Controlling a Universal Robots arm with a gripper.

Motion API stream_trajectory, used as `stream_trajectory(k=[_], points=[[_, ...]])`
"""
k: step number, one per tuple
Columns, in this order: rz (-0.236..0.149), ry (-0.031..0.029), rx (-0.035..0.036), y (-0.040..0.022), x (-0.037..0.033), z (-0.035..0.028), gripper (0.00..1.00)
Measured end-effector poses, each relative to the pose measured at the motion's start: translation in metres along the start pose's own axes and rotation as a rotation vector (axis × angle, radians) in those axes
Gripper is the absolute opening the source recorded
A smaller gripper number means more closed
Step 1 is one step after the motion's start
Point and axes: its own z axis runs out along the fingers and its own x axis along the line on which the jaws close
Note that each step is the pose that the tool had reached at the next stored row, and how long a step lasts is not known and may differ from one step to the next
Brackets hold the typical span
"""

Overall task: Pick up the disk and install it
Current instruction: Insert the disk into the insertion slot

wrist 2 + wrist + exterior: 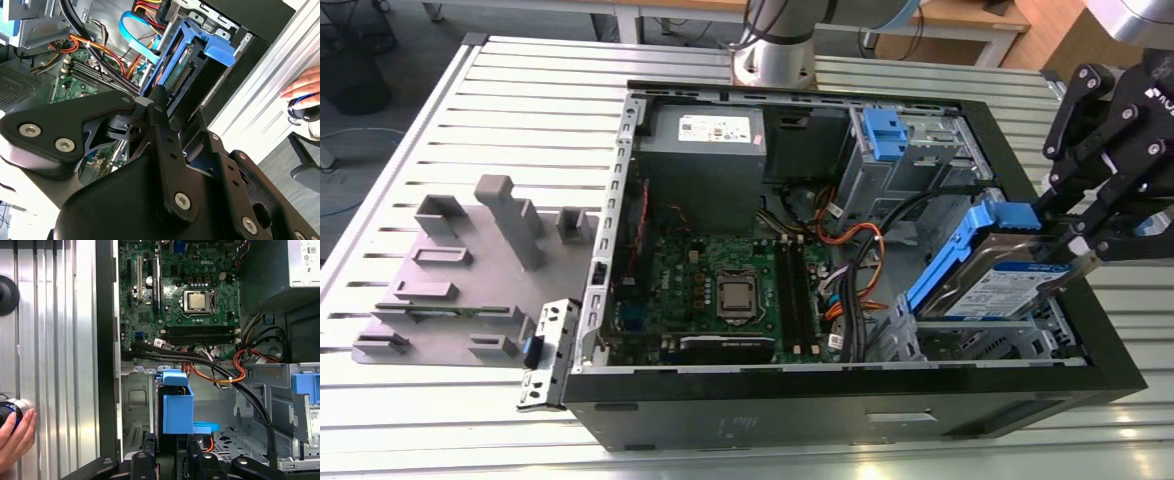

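While aslant over the case (787,412), the disk (998,290) fast in the tool (1071,243).

The disk (177,412), seen edge-on in its blue carrier, stands between the black fingers of the gripper (172,455), which seem to clamp it, inside the open computer case (106,340). Beyond it lie the green circuit board (190,285) and orange cables (235,372). A person's hand (15,437) lies over the slatted table (55,340).

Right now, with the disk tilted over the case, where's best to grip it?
The raised end, flat faces pinched, from the exterior view's right, where the gripper holds it. The disk is thin, tilted, its lower end pointing into the case.
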Motion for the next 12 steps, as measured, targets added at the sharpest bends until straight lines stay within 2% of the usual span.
stream_trajectory(k=[12], points=[[0.0,0.0006,0.0,-0.0006,0.001,0.0213,0.35]])
